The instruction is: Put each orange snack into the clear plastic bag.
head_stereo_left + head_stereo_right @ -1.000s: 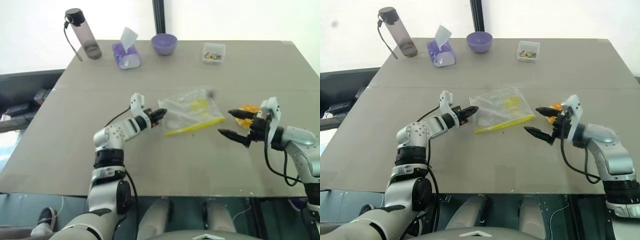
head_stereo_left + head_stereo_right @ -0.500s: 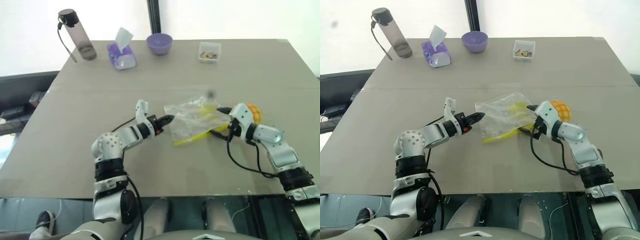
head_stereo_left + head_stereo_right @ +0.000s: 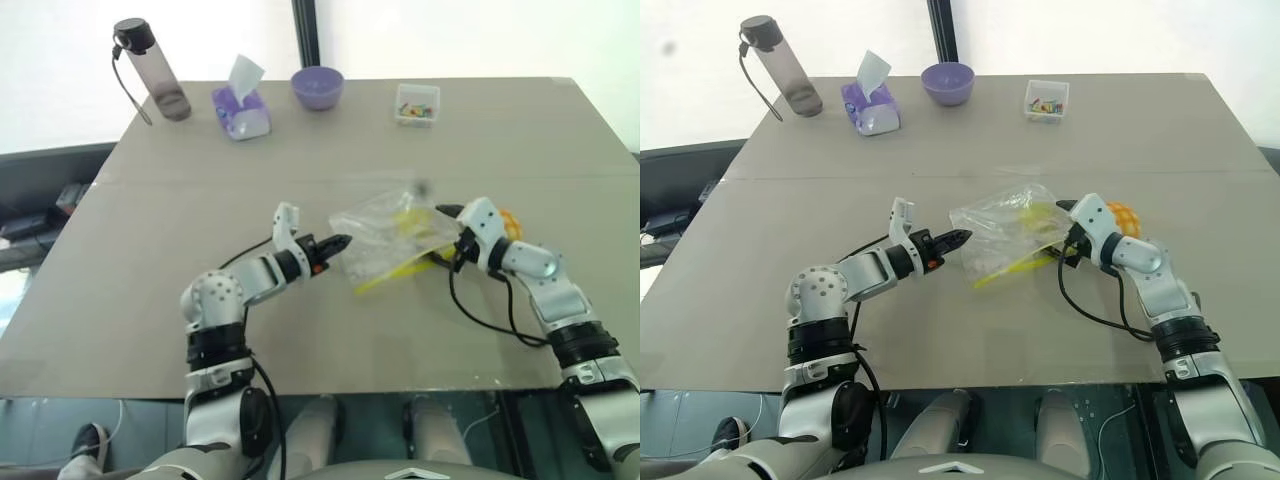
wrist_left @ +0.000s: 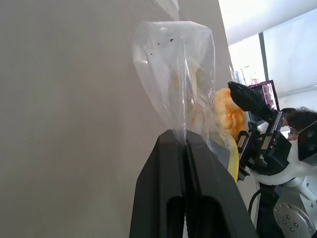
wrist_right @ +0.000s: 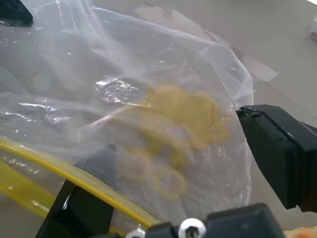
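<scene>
Right gripper (image 3: 1068, 232) advanced, jaws spread at clear plastic bag (image 3: 1002, 232); left gripper (image 3: 958, 239) pinches bag.

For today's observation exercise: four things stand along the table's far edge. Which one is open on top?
The purple bowl. The bottle has a black cap, the tissue pack is plugged by a tissue, and the small clear box looks lidded.

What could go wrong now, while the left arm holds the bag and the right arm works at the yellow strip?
1. The left gripper pinches only a thin edge of the clear bag, so the film might slip out or tear if the right gripper tugs.
2. The right jaws straddle the bag's yellow strip; closing may clamp both layers and keep the mouth shut.
3. The orange snack lies on the table close behind the right wrist and could get knocked away.
</scene>
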Available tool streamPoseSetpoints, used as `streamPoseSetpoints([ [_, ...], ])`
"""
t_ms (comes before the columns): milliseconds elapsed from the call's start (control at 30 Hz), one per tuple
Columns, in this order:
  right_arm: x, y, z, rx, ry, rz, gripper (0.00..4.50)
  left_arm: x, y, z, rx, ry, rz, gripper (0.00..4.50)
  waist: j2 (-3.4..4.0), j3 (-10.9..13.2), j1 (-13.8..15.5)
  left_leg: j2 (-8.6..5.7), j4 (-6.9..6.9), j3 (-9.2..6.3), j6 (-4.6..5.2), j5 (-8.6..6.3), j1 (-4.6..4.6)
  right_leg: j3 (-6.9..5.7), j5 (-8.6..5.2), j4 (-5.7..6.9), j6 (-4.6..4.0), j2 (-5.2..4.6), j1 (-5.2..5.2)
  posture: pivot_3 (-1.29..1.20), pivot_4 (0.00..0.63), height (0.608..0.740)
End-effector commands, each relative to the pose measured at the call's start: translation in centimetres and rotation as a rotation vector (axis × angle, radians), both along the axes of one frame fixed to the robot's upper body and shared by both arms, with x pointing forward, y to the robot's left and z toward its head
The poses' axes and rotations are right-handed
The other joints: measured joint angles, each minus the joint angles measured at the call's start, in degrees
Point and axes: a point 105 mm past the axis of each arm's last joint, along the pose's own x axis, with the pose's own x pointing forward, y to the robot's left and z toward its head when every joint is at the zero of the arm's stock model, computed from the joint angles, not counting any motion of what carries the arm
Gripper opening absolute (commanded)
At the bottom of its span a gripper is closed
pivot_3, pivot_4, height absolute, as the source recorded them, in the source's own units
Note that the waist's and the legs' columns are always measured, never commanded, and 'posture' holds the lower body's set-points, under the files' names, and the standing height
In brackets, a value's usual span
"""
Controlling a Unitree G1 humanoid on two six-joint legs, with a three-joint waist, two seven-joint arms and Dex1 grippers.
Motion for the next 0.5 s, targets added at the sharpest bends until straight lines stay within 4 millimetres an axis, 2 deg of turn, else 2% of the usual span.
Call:
streamPoseSetpoints([
  [33,-0.01,0.0,0.87,0.029,-0.006,-0.004,3.67,0.04,0.06,1.12,0.002,-0.055,0.001,0.0,0.0,0.0,-0.01,0.0,0.0,0.0,0.0,0.0,0.0,0.0,0.0,0.0,0.0,0.0,0.0,0.0,0.15,0.74],
  [200,-0.32,0.17,0.63,0.025,0.016,0.012,3.67,0.23,0.0,1.01,0.011,-0.052,0.0,0.0,0.0,0.0,-0.01,0.0,0.0,0.0,0.0,0.0,0.0,0.0,0.0,0.0,0.0,0.0,0.0,0.0,0.15,0.74],
  [300,-0.93,0.31,0.76,0.066,0.046,0.047,2.83,0.33,0.11,0.98,0.013,-0.05,0.005,0.0,0.0,0.0,0.01,0.0,0.0,0.0,0.0,0.0,0.0,0.0,0.0,0.0,0.0,0.0,0.0,0.0,0.15,0.74],
  [467,-0.94,0.18,0.83,0.064,0.042,0.035,0.29,0.24,0.09,1.07,0.028,-0.069,-0.004,0.0,0.0,0.0,-0.02,0.0,-0.01,0.02,0.0,0.0,0.0,0.03,0.0,0.0,0.0,0.0,-0.01,0.0,0.15,0.74],
  [500,-0.93,0.18,0.83,0.064,0.042,0.034,0.02,0.2,0.07,1.06,0.034,-0.073,-0.007,0.0,0.0,0.0,-0.01,0.0,-0.01,0.02,0.0,0.0,0.0,0.02,0.0,0.01,0.0,0.0,-0.01,0.0,0.15,0.74],
])
